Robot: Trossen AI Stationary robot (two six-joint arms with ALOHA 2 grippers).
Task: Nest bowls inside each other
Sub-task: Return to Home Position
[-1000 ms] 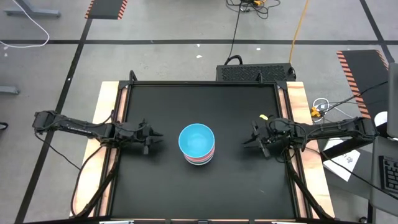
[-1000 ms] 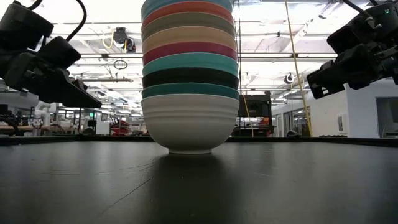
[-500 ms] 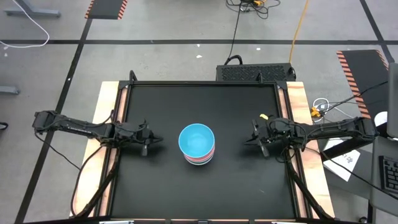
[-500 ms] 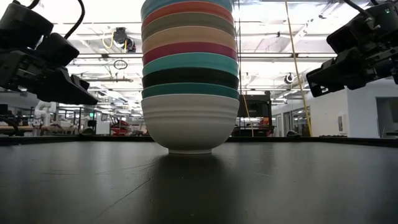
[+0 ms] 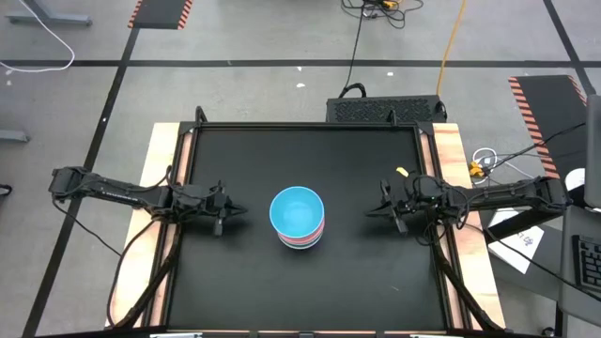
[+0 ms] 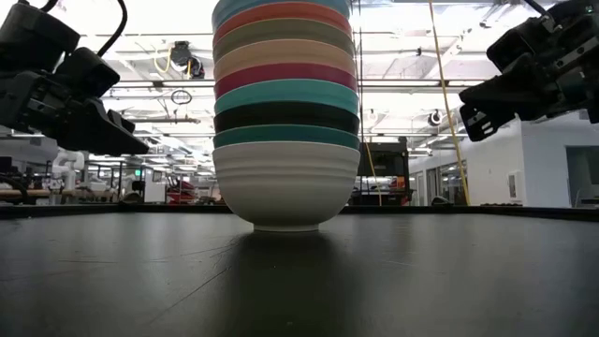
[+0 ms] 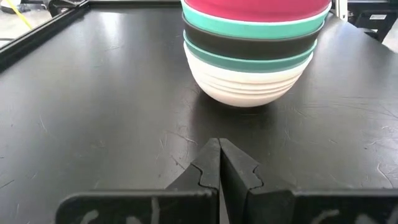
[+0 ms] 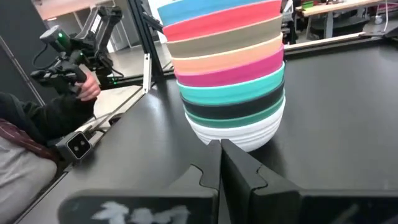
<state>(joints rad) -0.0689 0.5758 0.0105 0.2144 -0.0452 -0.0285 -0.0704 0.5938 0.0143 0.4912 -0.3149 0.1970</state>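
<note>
Black counter (image 5: 235,272): matte, scuffed surface.
Bowls (image 6: 285,178): nine nested at mid-counter, white lowest, light blue topmost.
Left hand (image 7: 219,163): fingers pressed together, raised, well apart from the bowls.
Right hand (image 8: 221,158): fingers pressed together, raised on the opposite side.
Person (image 8: 37,118): beyond the counter's edge.

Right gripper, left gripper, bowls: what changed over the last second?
The right gripper rose a little and tilted; its jaws are shut on nothing. The left gripper lifted slightly, jaws also shut. Nothing was taken hold of or let go. The stack of bowls, light blue bowl on top, stayed where it was.
</note>
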